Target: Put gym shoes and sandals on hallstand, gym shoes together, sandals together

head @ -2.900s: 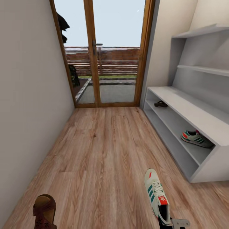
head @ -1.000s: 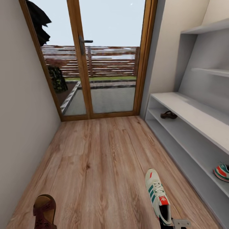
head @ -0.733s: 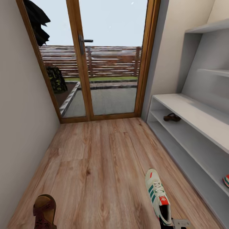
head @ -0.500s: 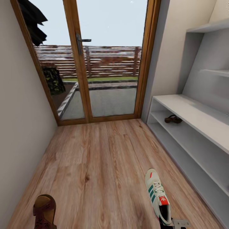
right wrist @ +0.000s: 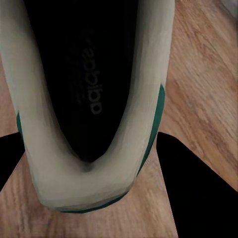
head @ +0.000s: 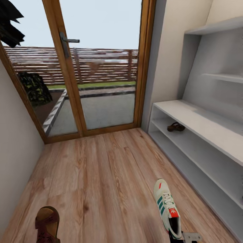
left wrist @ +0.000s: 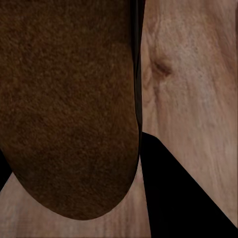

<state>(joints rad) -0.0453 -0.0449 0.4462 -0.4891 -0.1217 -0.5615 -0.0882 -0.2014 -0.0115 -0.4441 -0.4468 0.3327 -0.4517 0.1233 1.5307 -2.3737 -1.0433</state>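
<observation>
One dark brown sandal [head: 47, 224] hangs low at the left of the head view, above the corridor floor [head: 108, 175]. In the left wrist view its brown sole [left wrist: 69, 109] lies against a dark finger [left wrist: 178, 198] of my left gripper, which is shut on it. A cream gym shoe [head: 167, 207] with green stripes hangs at the lower right, held at the heel by my right gripper [head: 187, 238]. The right wrist view looks into that gym shoe [right wrist: 94, 99] between dark fingers [right wrist: 198, 188]. A second sandal [head: 176, 127] lies on the middle shelf of the pale grey hallstand [head: 202, 121] at the right.
A wood-framed glass door [head: 71, 67] closes the far end of the corridor. A plain wall [head: 13, 158] runs along the left. The hallstand's upper shelves [head: 222, 77] jut out at the right, above the bench.
The camera has moved forward, so the door looks nearer and the gym shoe on the hallstand's shelf has slid out of view at the right. Both carried shoes keep their places in the view.
</observation>
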